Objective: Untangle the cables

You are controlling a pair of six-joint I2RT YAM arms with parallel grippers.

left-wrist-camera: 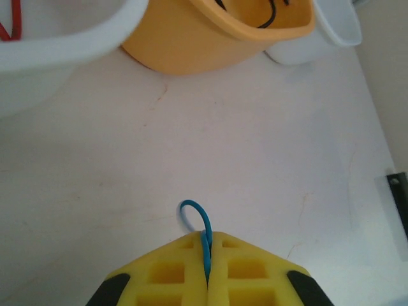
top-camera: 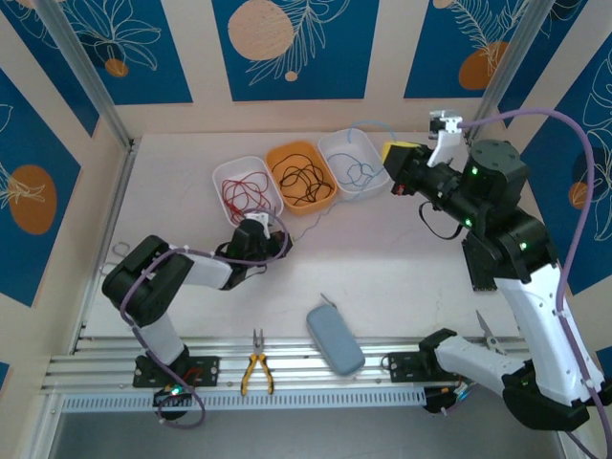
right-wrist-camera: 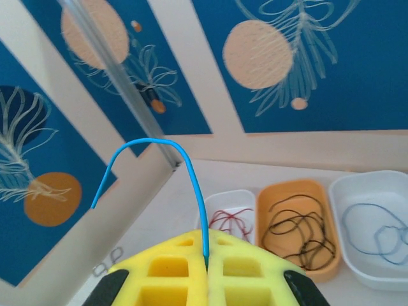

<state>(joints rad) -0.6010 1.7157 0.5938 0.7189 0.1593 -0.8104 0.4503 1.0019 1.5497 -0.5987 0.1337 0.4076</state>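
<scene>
Top external view: left gripper (top-camera: pixel 256 232) is sitting low on the table (top-camera: pixel 382 273), just below the left white tray (top-camera: pixel 222 178) holding red cables (top-camera: pixel 247 191). Its jaws are pinching shut on a blue cable (left-wrist-camera: pixel 191 203), with a small loop poking out past the pads. Orange tray (top-camera: pixel 301 145) in the middle is holding black cables (top-camera: pixel 299 179). Right white tray (top-camera: pixel 335 135) is holding light blue cables (top-camera: pixel 356 172). Right gripper (top-camera: pixel 392 153) is hovering raised beside it, also clamping shut on blue cable, which is arcing upward.
</scene>
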